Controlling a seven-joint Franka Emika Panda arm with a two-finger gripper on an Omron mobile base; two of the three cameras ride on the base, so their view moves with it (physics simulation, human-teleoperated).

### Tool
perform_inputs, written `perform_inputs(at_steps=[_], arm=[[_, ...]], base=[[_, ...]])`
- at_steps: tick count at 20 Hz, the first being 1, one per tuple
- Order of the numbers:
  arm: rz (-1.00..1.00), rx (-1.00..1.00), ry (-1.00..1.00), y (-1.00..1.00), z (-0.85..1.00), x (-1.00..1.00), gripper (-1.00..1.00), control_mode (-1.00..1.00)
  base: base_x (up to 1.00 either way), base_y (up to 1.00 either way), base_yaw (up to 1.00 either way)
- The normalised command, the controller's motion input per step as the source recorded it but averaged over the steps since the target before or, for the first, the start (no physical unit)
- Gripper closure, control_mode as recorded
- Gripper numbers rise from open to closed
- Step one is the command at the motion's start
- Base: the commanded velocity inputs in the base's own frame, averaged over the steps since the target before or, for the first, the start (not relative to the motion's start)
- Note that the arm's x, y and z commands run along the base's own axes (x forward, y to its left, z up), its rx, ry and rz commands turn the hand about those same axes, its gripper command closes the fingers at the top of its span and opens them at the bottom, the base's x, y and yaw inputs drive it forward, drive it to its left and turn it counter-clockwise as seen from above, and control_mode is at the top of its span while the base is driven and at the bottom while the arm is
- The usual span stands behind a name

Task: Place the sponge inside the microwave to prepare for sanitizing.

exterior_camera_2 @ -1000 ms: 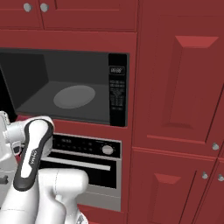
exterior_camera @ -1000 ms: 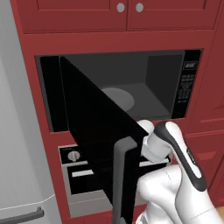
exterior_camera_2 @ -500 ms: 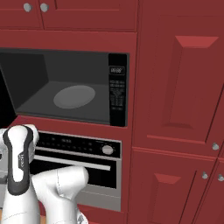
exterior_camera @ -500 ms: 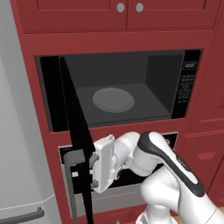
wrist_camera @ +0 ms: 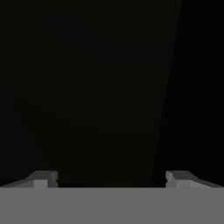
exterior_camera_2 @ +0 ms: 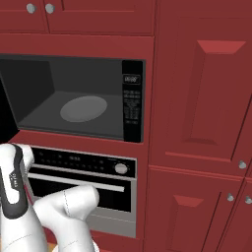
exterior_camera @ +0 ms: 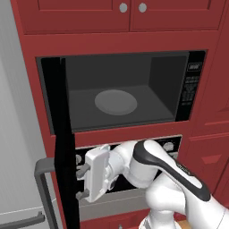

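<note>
With the door (exterior_camera: pixel 62 138) now swung fully wide, the microwave (exterior_camera: pixel 120 94) stands ready — gripper (exterior_camera: pixel 82 182) spread and empty, against the door below the microwave; sponge whereabouts undetermined — retrieval comes next.

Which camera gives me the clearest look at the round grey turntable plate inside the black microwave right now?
The left base view: the round grey turntable plate sits near the picture's centre, seen straight into the black microwave past its swung-open door. The right base view shows the plate whole too, but obliquely and off to the left. The hand view is just dark, no plate discernible.
</note>
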Motion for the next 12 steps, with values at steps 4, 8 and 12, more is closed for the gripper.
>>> perform_inputs(at_steps=[4,8,12], arm=[[0.00,0.00,-0.03,-0.10,0.06,0.06,-1.00,-1.00],[-0.03,-0.01,-0.01,-0.34,0.09,0.03,-1.00,-1.00],[-0.12,-0.06,-0.02,-0.45,0.09,0.01,-1.00,-1.00]], base=[[0.00,0.00,0.00],[0.00,0.00,0.00],[0.00,0.00,0.00]])
